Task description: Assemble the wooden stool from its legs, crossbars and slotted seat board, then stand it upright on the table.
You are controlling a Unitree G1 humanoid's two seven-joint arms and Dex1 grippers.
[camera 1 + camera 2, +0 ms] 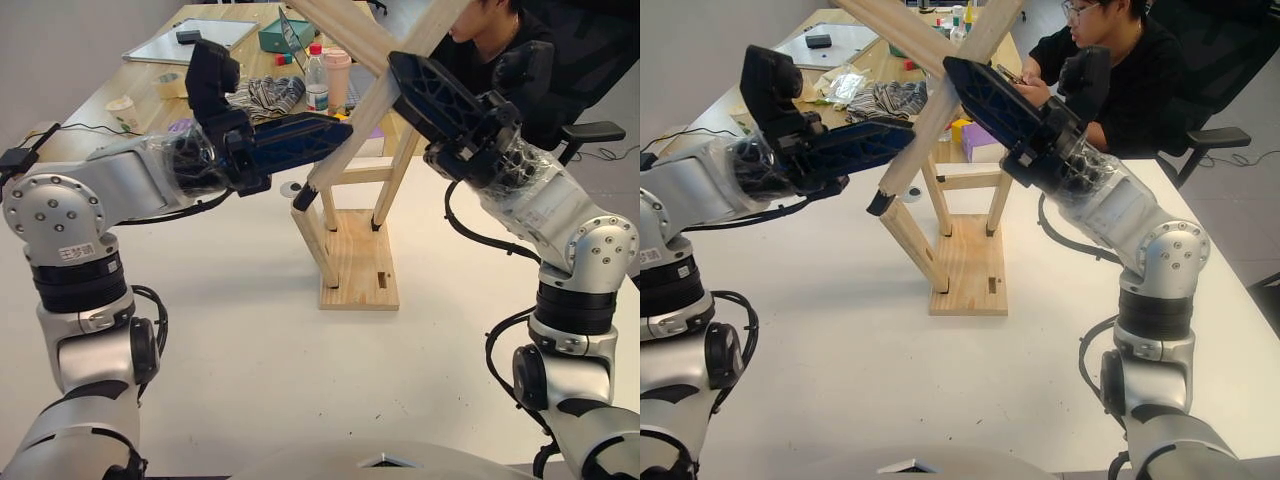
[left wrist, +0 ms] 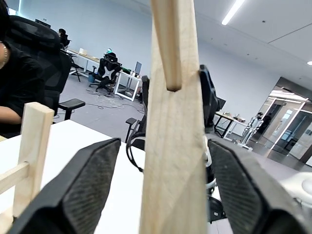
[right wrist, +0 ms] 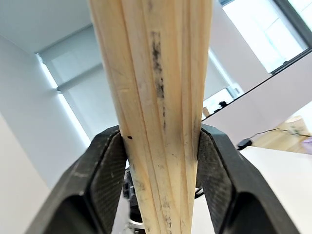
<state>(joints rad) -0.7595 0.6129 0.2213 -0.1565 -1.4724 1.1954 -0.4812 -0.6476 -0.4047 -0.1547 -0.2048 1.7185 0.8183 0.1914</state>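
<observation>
The right claw [image 3: 161, 141] clamps a long wooden leg [image 1: 372, 108], held aslant above the desk [image 1: 230, 330]. Its black-tipped foot points down toward the robot's left, and its upper end is cut off at the top edge. A second bar [image 1: 340, 25] crosses it there; the join is hard to make out. The left claw [image 2: 162, 146] is spread open around the leg's lower part, pads clear of the wood. The slotted seat board [image 1: 365, 262] lies flat on the desk, long axis running away from the robot, with upright legs [image 1: 388, 195] standing in it.

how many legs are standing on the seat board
3. A far left leg and far right leg stand upright on the seat board, joined by a crossbar; a tilted leg leans at its near left. The right gripper holds a fourth leg.
</observation>
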